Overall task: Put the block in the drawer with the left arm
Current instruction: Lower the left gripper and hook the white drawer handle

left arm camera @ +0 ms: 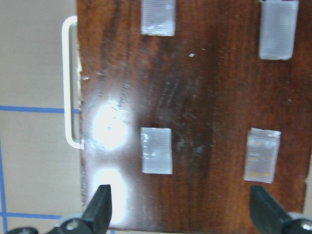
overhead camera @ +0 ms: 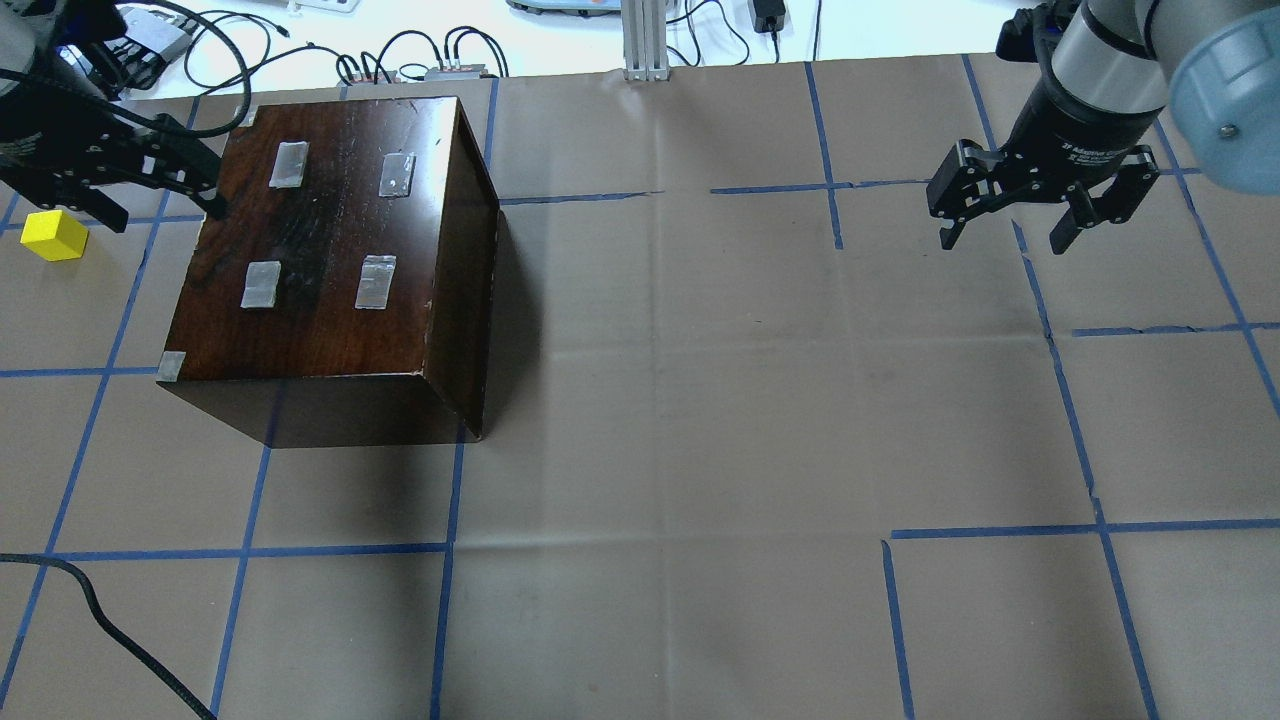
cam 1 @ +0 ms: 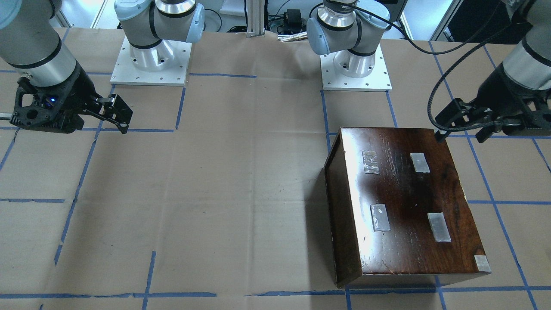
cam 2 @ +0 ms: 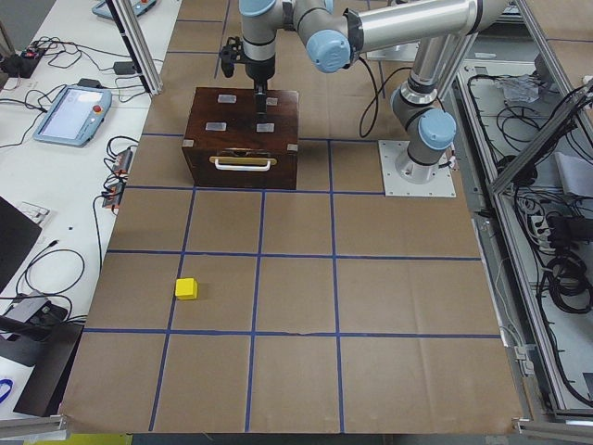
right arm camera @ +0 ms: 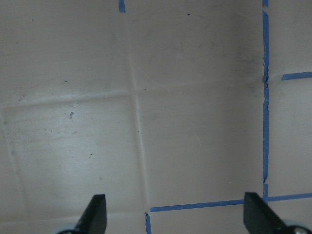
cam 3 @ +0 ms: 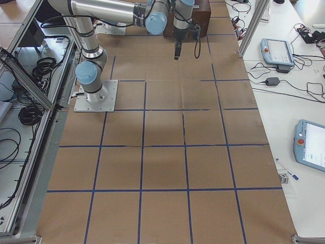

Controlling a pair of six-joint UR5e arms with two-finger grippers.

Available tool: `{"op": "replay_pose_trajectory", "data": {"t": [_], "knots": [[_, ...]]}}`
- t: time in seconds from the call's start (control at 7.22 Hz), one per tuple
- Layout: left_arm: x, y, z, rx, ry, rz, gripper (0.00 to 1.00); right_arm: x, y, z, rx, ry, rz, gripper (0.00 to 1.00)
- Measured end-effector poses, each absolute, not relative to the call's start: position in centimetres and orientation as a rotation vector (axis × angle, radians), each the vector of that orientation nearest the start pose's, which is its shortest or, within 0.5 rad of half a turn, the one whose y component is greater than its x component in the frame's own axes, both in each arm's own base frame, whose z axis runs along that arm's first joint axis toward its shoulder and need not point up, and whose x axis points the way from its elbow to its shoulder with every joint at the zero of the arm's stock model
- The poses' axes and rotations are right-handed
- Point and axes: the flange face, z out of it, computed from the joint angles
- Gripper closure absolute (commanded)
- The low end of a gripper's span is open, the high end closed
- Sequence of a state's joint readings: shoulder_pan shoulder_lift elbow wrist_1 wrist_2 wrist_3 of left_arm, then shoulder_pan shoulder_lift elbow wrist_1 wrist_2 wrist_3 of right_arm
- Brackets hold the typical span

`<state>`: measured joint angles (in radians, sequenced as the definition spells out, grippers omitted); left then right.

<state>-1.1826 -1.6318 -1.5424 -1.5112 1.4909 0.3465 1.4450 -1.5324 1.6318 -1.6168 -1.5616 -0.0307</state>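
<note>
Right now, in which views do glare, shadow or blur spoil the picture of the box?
Left wrist view: two white glare spots on the box top near its handle, and the whole picture is a little soft. Front-facing view: a broad pale sheen across the top. Overhead view: the box casts a dark shadow on the table.

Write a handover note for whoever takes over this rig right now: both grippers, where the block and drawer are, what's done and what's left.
The left gripper is open and empty, above the top of the dark box, near the handle edge.
The right gripper is open and empty over bare table, far from the box.
The block lies on the table, apart from the box, out from its handle side.
The drawer looks shut; no tray shows.
Done: nothing visible yet.
Left: open the drawer, pick up the block with the left arm, and place it inside.
</note>
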Motion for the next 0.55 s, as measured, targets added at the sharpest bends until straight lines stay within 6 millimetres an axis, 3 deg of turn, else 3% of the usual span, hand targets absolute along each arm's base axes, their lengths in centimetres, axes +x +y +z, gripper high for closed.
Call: {"op": "replay_pose_trajectory", "data": {"t": [0.28,0.55], "knots": [[12.7,-53.0,47.0,-0.051,3.268,-0.136,0.01,7.0,-51.4,44.3,0.149,3.124,0.083,0.0],[16.6,-53.1,45.5,-0.038,3.33,-0.172,0.01,7.0,-51.4,44.3,0.149,3.124,0.082,0.0]]}}
